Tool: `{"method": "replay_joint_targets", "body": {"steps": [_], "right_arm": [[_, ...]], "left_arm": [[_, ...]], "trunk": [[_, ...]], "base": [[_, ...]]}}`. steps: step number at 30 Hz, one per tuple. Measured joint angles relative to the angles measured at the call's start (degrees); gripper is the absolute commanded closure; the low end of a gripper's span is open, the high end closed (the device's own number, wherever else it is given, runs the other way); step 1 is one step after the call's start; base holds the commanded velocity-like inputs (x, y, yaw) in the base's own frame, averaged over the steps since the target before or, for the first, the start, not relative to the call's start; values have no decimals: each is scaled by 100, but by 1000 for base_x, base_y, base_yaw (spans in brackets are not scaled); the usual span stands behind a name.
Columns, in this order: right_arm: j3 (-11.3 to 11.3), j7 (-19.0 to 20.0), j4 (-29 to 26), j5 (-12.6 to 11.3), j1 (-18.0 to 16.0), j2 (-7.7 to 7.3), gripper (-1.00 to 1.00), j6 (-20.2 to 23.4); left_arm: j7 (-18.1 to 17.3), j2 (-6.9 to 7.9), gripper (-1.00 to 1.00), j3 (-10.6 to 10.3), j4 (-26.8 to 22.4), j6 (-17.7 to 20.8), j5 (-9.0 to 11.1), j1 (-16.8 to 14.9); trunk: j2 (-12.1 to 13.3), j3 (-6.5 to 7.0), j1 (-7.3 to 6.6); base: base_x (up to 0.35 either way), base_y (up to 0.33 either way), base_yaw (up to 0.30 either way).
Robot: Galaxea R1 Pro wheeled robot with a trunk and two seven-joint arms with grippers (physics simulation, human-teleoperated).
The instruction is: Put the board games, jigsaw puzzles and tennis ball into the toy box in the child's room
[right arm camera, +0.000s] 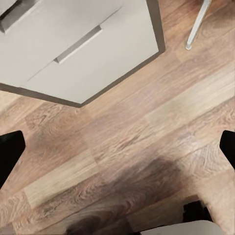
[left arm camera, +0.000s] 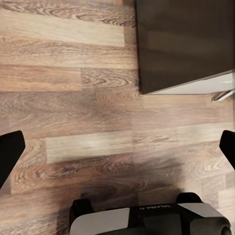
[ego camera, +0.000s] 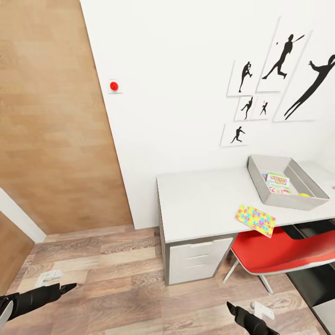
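Grey toy box (ego camera: 258, 182) stood on the table (ego camera: 200, 200), well above and beyond the right gripper (ego camera: 237, 310); one jigsaw puzzle (ego camera: 255, 219) lay just beside it. Both the right and the left gripper (ego camera: 65, 288) hung low over the floor (ego camera: 116, 279), jaws wide apart, holding nothing.

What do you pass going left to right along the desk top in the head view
Bare stretch of the table → jigsaw puzzle hanging over the front edge → toy box, with a board game lying inside it.

White wall (ego camera: 186, 70), wood-plank floor (ego camera: 116, 279), red chair (ego camera: 274, 251)
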Motion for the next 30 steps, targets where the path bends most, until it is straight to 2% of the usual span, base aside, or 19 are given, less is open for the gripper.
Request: {"method": "replay_joint_targets", "body": {"steps": [6,11,13,16,18,19,22,24,30], "right_arm": [[-165,629,-32,-2,0,-24,-100,77],[-291,1408,-76,-15,-4,-66,-100,623],[-449,1882,-119,-28,-15,-82,-100,1044],[-826,2661,-276,-34,-39,-89,-100,1657],[-984,2939,-373,-36,-44,-90,-100,1837],[-1128,3170,-450,-50,-35,-95,-100,1985],[-1396,3572,-577,-64,-29,-95,-100,2246],[-1518,3855,-732,-70,-18,-94,-100,2444],[-1638,4446,-1129,-68,-3,-101,-100,2987]], "left_arm": [[-59,15,-100,10,0,3,14,0],[-405,63,-100,34,-1,40,44,-4],[-830,77,-100,46,-6,70,50,-6],[-1734,149,-100,61,-81,210,61,-14],[-2104,198,-100,67,-161,323,60,-15],[-2441,246,-100,74,-227,442,61,-16],[-2911,303,-100,81,-289,565,63,-18],[-3387,339,-100,92,-347,648,70,-27],[-3970,363,-100,187,-446,707,78,-34]], "trunk": [[0,55,0],[0,101,0],[0,119,0],[0,147,0],[0,165,0],[0,175,0],[0,202,0],[0,220,0],[0,275,0]], "base": [[0,0,0],[0,0,0],[0,0,0],[0,0,0],[0,0,0],[0,0,0],[0,0,0],[0,0,0],[0,0,0]]}}
